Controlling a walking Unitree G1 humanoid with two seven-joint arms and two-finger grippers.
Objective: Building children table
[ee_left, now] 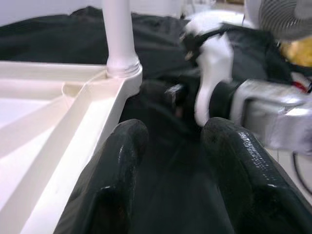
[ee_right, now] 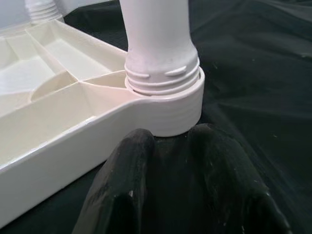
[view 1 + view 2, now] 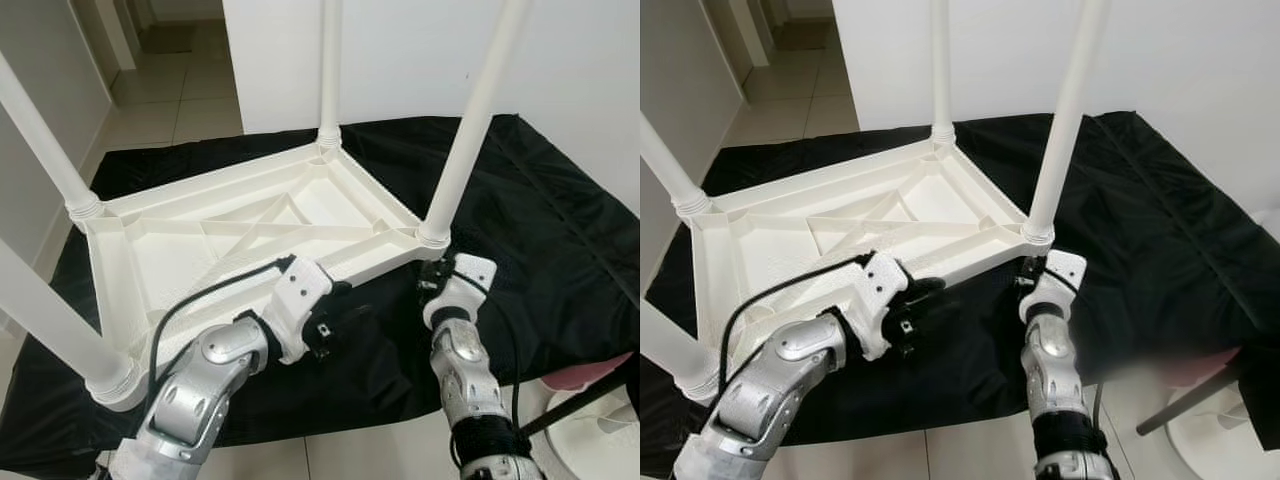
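Table: the white plastic children table (image 3: 250,235) lies upside down on a black cloth (image 3: 540,230), with its ribbed underside facing up toward me.
Legs: four white round legs stand up from the corners. The near right leg (image 3: 470,130) sits in its corner socket (image 2: 165,105), and a few lines of its thread are visible above the socket ring. The far leg (image 3: 329,70) stands at the back corner, one leg (image 3: 45,140) at the left corner, and one leg (image 3: 50,320) at the near left corner.
My left jaws: my left gripper (image 3: 335,315) is raised at the near edge of the table, just in front of the rim. In the left wrist view my two black fingers (image 1: 119,175) stand apart with only the cloth between them, so they are open and hold nothing.
My right jaws: my right gripper (image 3: 432,280) is just below the near right corner socket. In the right wrist view the fingers (image 2: 124,185) point at the base of that socket, very near to it. A narrow gap remains between them and nothing is inside it. If the tips touch the socket, I cannot tell.
Cloth: it covers the work table (image 3: 180,100) under the children table and reaches to the white wall (image 3: 400,50) behind.
Right side: a white fan base (image 3: 600,435) stands on the floor near my right arm.
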